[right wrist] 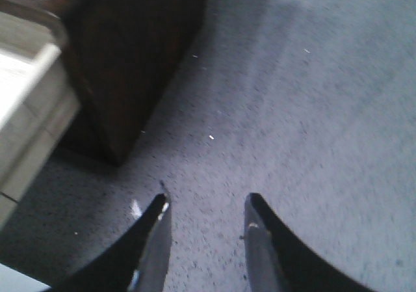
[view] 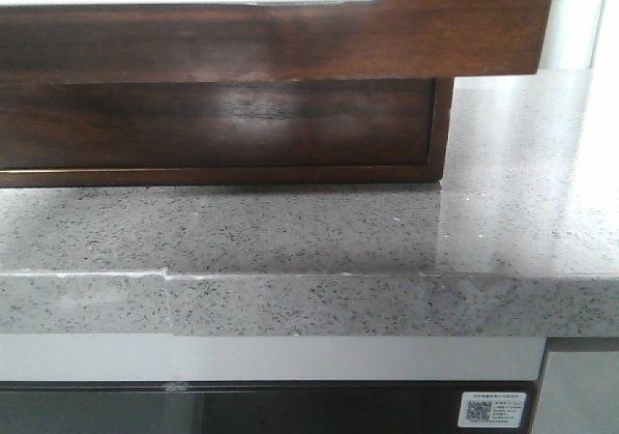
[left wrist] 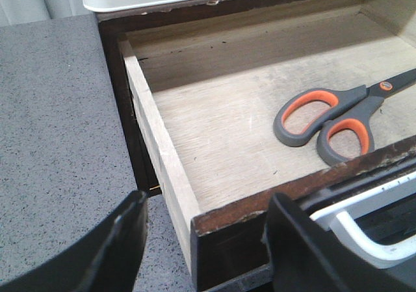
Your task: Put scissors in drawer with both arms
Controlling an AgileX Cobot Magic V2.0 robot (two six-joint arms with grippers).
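We see the scissors [left wrist: 338, 116], grey with orange-lined handle loops, lying flat on the pale wooden floor of the pulled-out drawer [left wrist: 162, 149], toward its front edge, with the blades running off past the frame. The drawer's dark brown glossy front [view: 290, 38] fills the top of the front view, jutting forward over the speckled grey tabletop [view: 319, 231], and its rounded cut-out shows white. In the left wrist view our left gripper [left wrist: 208, 240] is spread wide with nothing between its fingers: one finger [left wrist: 117, 240] hangs over the tabletop beside the drawer's side wall, the other [left wrist: 305, 253] sits at the drawer front. Our right gripper [right wrist: 207, 240] is parted too, grasping nothing, over bare tabletop near the dark cabinet corner [right wrist: 130, 64].
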